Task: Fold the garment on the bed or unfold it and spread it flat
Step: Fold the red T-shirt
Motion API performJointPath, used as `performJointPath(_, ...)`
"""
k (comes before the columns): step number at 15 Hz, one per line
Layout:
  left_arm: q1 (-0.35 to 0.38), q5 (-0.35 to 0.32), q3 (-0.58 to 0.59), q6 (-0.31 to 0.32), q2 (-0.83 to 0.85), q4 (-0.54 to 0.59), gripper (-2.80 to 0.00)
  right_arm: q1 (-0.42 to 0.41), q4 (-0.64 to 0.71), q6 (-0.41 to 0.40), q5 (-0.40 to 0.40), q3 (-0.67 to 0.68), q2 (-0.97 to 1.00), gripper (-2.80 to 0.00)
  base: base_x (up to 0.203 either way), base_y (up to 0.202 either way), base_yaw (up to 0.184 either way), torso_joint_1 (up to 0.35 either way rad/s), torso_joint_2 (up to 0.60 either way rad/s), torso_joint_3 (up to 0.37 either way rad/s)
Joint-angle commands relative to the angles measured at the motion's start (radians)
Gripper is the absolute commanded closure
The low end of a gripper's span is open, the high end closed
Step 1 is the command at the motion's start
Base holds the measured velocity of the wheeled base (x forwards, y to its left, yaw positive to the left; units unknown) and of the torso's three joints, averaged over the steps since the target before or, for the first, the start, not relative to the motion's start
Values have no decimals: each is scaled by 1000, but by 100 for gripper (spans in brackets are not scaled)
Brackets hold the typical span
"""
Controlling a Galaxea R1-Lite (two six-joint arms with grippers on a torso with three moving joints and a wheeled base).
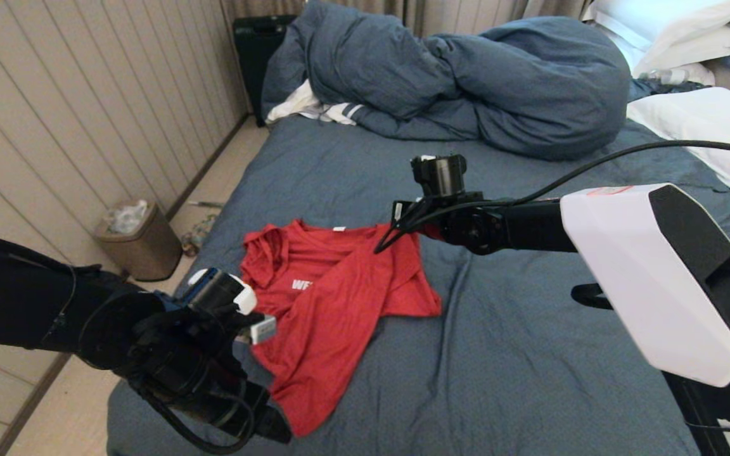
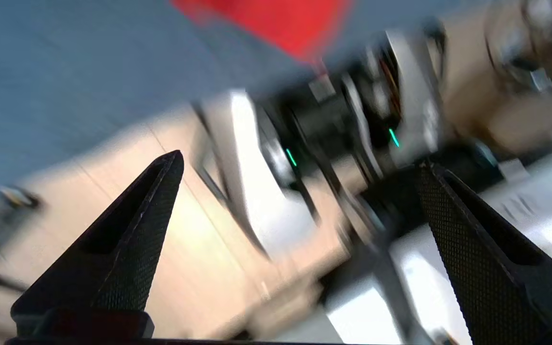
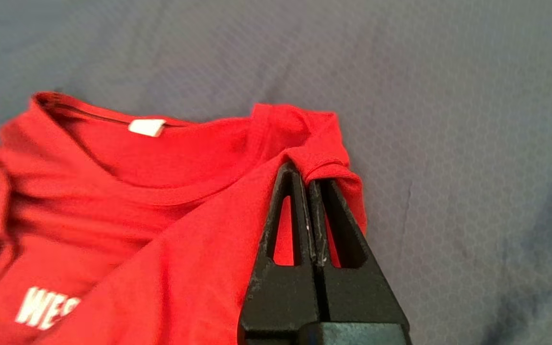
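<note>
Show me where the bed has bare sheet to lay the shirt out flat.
Bare sheet of the bed runs right of the garment, under the right gripper pinching it, and between garment and duvet. Crowded: duvet, pillows, left gripper.

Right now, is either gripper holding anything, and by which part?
The right gripper is shut on the garment, pinching a bunched fold at its shoulder edge beside the collar. The left gripper is open and holds nothing.

Beige panelled wall [image 1: 73,107], waste bin [image 1: 137,237], pale floor [image 1: 219,183]
</note>
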Motion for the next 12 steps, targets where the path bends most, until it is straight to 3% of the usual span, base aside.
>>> performJointPath(1, -44, -15, -38, -15, 44, 58, -280, 2, -2, 8, -2, 1, 18, 0, 0, 0, 0, 0, 0, 0)
performJointPath(4, -88, 23, -90, -98, 146, 67, -280, -1, -18, 33, 0, 0, 32, 0, 0, 0, 0, 0, 0, 0)
performJointPath(9, -197, 162, -175, -286, 259, 73, -280, -7, -28, 31, 20, -1, 54, 0, 0, 0, 0, 0, 0, 0)
performJointPath(11, -205, 186, -199, -334, 290, 76, -280, -9, -28, 31, 27, -1, 58, 0, 0, 0, 0, 0, 0, 0)
performJointPath(12, -207, 192, -222, -395, 298, 77, -280, -10, -30, 31, 29, -1, 58, 0, 0, 0, 0, 0, 0, 0)
